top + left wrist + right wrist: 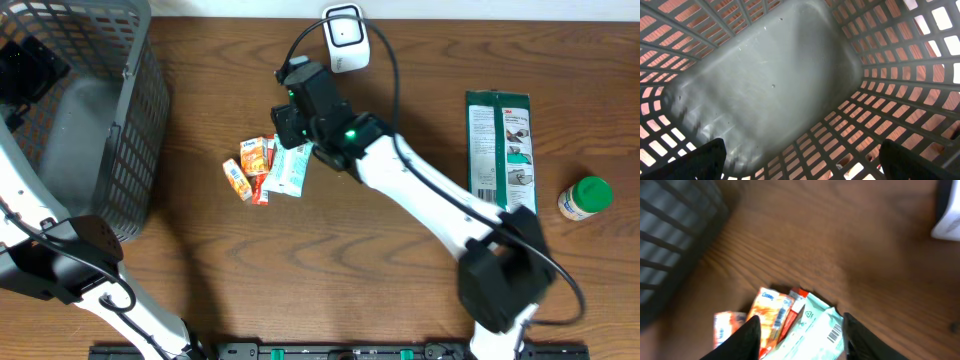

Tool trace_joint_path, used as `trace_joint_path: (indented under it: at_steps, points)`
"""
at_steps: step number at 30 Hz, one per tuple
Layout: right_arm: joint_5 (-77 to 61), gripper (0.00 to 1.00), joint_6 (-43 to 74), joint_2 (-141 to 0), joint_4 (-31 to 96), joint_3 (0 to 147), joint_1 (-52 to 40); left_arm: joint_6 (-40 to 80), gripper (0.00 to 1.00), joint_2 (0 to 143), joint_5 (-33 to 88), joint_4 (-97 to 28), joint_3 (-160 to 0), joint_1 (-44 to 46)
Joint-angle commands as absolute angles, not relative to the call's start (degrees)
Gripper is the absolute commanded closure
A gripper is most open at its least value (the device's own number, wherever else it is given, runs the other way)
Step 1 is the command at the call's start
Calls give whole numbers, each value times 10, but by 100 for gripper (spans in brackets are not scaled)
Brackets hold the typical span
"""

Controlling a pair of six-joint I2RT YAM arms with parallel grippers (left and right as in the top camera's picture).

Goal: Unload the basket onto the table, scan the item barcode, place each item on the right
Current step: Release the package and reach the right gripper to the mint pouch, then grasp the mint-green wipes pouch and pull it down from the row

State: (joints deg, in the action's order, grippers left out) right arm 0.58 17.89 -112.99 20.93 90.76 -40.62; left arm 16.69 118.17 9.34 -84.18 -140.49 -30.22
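The scene is set on a wooden table [200, 270], whose top is stained a dark reddish brown and is marked by a long grain running across the overhead view. The surface is lit softly and evenly: a dull sheen is seen on the wood, and only faint, blurred shadows are thrown on it. Along the far edge of the table a narrow pale strip [500, 8] is shown, though whether it is wall or floor cannot be told. The near edge is lined by a black rail [330, 351].
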Motion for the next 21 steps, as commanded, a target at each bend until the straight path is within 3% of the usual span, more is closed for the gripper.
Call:
trace_joint_path:
  at_steps: [1, 8, 19, 21]
  points:
    - [15, 58, 171, -1191, 189, 908, -413, 168, 2, 1168, 98, -844, -1414, -302]
    - [15, 66, 171, -1257, 170, 908, -413, 168, 2, 1169, 98, -844, -1414, -302]
    - [17, 69, 170, -1257, 329, 907, -412, 168, 2, 1169, 98, -844, -1414, -302]
    - [17, 73, 156, -1255, 361, 907, -411, 168, 2, 1169, 98, -844, -1414, -302]
